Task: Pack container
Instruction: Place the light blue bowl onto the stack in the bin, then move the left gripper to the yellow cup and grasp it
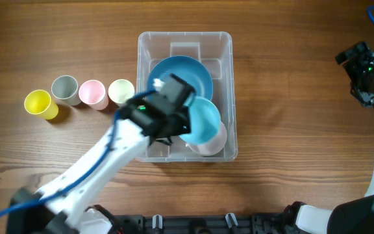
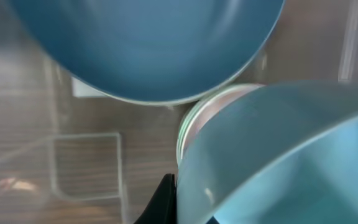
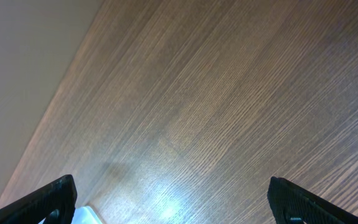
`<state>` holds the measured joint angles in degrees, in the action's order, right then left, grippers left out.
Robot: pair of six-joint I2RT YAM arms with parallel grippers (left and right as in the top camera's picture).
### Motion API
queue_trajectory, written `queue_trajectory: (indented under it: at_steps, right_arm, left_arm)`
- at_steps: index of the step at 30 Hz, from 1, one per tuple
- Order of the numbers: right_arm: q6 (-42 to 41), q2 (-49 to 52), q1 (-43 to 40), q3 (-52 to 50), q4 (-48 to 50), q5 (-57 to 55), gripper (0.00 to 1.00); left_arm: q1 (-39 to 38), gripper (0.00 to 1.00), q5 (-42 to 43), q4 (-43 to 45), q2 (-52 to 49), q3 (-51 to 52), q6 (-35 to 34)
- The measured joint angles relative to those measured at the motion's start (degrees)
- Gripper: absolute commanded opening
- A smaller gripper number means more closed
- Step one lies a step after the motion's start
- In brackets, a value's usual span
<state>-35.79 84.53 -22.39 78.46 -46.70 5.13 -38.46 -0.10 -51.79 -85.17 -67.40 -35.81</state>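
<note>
We log the container [image 1: 184, 40] at the centre of the overhead frame on the wooden table [image 1: 291, 175], with a dark blue bowl [image 1: 187, 71] in its upper half. The left gripper [image 1: 176, 129] clasps the rim of a light blue bowl [image 1: 205, 120], one black finger [image 2: 162, 202] against its outer wall. That bowl sits tilted over a pale bowl [image 1: 214, 144]. The right gripper [image 3: 173, 199] (far right, over bare wood) is spread wide and holds nothing. Four cups [image 1: 91, 91] line up left of the container.
</note>
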Motion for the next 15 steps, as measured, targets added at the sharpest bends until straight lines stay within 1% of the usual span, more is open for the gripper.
queue_trajectory:
  at_steps: [1, 2, 3, 4, 5, 7, 10, 11, 12, 15]
  right_arm:
    - [0.0, 0.0, 0.0, 0.0, 0.0, 0.0, 0.99]
    - [0.0, 0.0, 0.0, 0.0, 0.0, 0.0, 1.00]
    - [0.0, 0.0, 0.0, 0.0, 0.0, 0.0, 1.00]
    - [0.0, 0.0, 0.0, 0.0, 0.0, 0.0, 0.99]
    - [0.0, 0.0, 0.0, 0.0, 0.0, 0.0, 1.00]
    - [0.0, 0.0, 0.0, 0.0, 0.0, 0.0, 1.00]
    - [0.0, 0.0, 0.0, 0.0, 0.0, 0.0, 1.00]
    - [0.0, 0.0, 0.0, 0.0, 0.0, 0.0, 1.00]
    - [0.0, 0.0, 0.0, 0.0, 0.0, 0.0, 1.00]
    - [0.0, 0.0, 0.0, 0.0, 0.0, 0.0, 1.00]
  left_arm:
    - [-1.1, 0.05, -0.2, 0.8, -1.8, 0.0, 0.0]
    - [-2.5, 0.20, -0.2, 1.7, -4.2, 0.0, 0.0]
    - [-3.6, 0.43, -0.2, 2.0, -6.4, 0.0, 0.0]
    - [-4.4, 0.52, -0.2, 2.0, -7.9, 0.0, 0.2]
    - [-4.9, 0.56, -0.2, 2.1, -8.7, 0.0, 0.2]
    - [-5.2, 0.58, 0.0, 1.3, -9.2, -0.1, -0.2]
    - [-3.4, 0.70, -0.4, -4.3, -8.3, -3.3, -0.2]
    - [-1.4, 0.75, -1.4, -7.4, -6.7, -6.6, -0.4]
    - [0.0, 0.77, -2.1, -8.2, -5.4, -8.2, -0.3]
    - [8.8, 0.81, -6.3, -11.1, 3.0, -13.1, -0.5]
